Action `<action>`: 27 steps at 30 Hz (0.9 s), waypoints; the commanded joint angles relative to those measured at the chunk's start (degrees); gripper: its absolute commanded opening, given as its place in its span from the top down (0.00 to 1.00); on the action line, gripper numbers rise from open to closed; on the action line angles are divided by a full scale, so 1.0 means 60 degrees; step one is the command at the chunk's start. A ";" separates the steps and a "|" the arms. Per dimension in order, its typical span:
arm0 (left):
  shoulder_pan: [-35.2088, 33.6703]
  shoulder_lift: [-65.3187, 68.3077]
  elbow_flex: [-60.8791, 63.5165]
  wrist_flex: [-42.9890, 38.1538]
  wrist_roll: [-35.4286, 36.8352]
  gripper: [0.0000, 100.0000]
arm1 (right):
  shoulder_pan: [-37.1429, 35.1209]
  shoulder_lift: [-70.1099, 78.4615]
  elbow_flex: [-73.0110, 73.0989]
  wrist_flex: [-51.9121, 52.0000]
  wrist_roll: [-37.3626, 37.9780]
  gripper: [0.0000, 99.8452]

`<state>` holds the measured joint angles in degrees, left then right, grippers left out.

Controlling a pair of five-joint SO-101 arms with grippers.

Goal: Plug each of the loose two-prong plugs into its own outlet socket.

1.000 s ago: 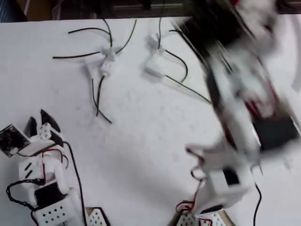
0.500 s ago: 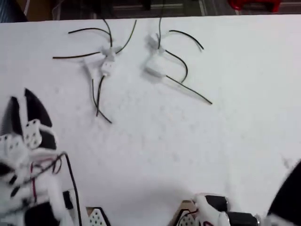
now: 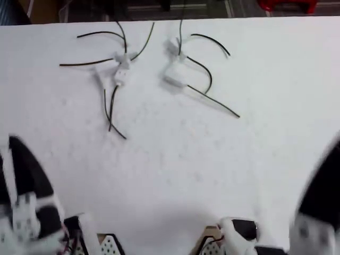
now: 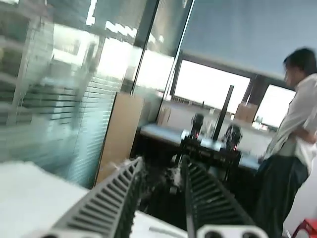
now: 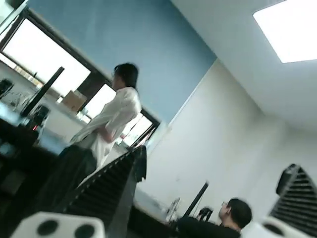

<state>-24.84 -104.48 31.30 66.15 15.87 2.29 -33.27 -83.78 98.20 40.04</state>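
Note:
Two clusters of small white plugs and sockets with black wires lie at the far side of the table in the high view: a left cluster (image 3: 121, 68) and a right cluster (image 3: 175, 73). Whether any of them are joined is too small to tell. My left gripper (image 3: 7, 154) is raised at the near left corner, far from both clusters. In its wrist view the left gripper (image 4: 162, 166) is open with nothing between its ribbed fingers (image 4: 119, 198). My right arm (image 3: 320, 207) is at the near right corner. The right gripper (image 5: 218, 163) is wide open, holds nothing and points up into the room.
The white table (image 3: 212, 159) runs wide between the arms and the wires. Both arm bases (image 3: 228, 241) stand at the near edge. Loose wire ends (image 3: 220, 106) trail toward the middle. A red object (image 3: 284, 5) lies beyond the far edge.
The right arm swung back from over the table's right side to the near right corner. The left gripper rose and drew back toward the near left corner. Plugs and wires stayed put.

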 commanded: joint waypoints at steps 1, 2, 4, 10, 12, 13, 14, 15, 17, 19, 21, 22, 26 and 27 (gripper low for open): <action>0.0110 0.0022 -0.1714 0.0454 -0.0088 0.86 | 0.0007 -0.0872 0.0278 0.0037 -0.0073 0.59; 0.0212 0.0022 -0.2066 0.0718 -0.0088 0.86 | 0.0007 -0.1136 0.0557 0.0051 -0.0073 0.59; 0.0784 0.0022 -0.2696 0.1377 -0.0088 0.86 | 0.0007 -0.1722 0.1260 0.0051 -0.0073 0.59; 0.2454 0.0022 -0.4029 0.3736 -0.0425 0.86 | -0.0007 -0.4769 0.5158 0.0051 -0.0117 0.59; 0.2806 0.0022 -0.4176 0.4249 -0.1099 0.86 | -0.0007 -0.5956 0.6857 0.0007 -0.0557 0.59; 0.2923 0.0022 -0.4190 0.4454 -0.1392 0.86 | -0.0022 -0.6542 0.7707 -0.0007 -0.0835 0.59; 0.2996 0.0022 -0.4190 0.4615 -0.1626 0.86 | -0.0125 -0.7128 0.8527 -0.0022 -0.1084 0.59; 0.3055 0.0022 -0.4190 0.4791 -0.1802 0.86 | -0.0256 -0.7714 0.9319 -0.0051 -0.1275 0.59; 0.3040 0.0022 -0.4190 0.5187 -0.2007 0.86 | -0.0505 -0.8857 1.0813 -0.0447 -0.1597 0.59; 0.3026 0.0022 -0.4190 0.5568 -0.2051 0.86 | -0.0711 -1.0015 1.2234 -0.1004 -0.1832 0.59; 0.3011 0.0022 -0.4190 0.5963 -0.2066 0.87 | -0.0842 -1.1158 1.3641 -0.1429 -0.2066 0.59; 0.3011 0.0022 -0.4161 0.6022 -0.2066 0.87 | -0.0857 -1.1685 1.4344 -0.1619 -0.2198 0.59; 0.3011 0.0022 -0.4073 0.6022 -0.2066 0.87 | -0.0886 -1.1421 1.5253 -0.1429 -0.2300 0.59; 0.3011 0.0022 -0.3985 0.6022 -0.2066 0.87 | -0.0886 -1.1407 1.5399 -0.1399 -0.2300 0.59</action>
<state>-7.34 -104.66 6.68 101.93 3.91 -2.37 -102.73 5.19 90.02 26.77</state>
